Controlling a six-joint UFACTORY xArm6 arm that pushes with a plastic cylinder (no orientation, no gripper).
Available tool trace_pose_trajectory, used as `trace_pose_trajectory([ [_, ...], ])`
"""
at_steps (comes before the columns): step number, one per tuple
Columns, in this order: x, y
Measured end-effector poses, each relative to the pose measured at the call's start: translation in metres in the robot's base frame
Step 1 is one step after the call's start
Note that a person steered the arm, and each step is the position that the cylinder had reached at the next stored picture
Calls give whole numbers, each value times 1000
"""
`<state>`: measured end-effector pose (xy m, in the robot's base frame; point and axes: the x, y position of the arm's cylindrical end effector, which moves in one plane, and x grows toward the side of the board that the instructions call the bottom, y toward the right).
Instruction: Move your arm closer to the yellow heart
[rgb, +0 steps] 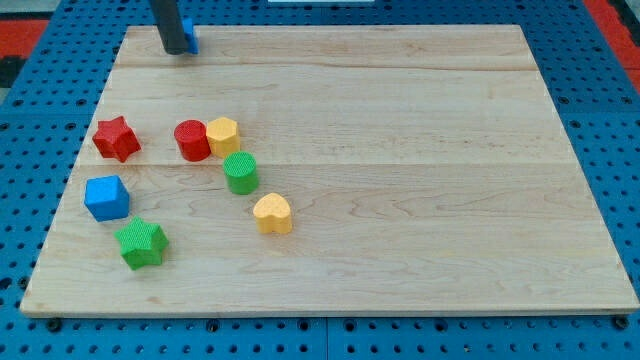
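The yellow heart (272, 213) lies on the wooden board (420, 150), left of the middle toward the view's bottom. My tip (176, 49) is at the view's top left, near the board's top edge, far above the heart. A blue block (190, 36) shows just behind the rod, mostly hidden by it. Between the tip and the heart lie a red cylinder (191, 140), a yellow hexagon block (223, 134) touching it, and a green cylinder (240, 172).
A red star (116, 138), a blue cube (106, 197) and a green star (141, 244) lie along the board's left side. Blue pegboard surrounds the board.
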<state>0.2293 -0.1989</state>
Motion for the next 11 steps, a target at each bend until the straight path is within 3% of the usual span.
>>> trace_pose_trajectory([
  [2,-3,5],
  [6,118,9],
  [7,115,13],
  [9,91,225],
  [10,129,336],
  [11,207,381],
])
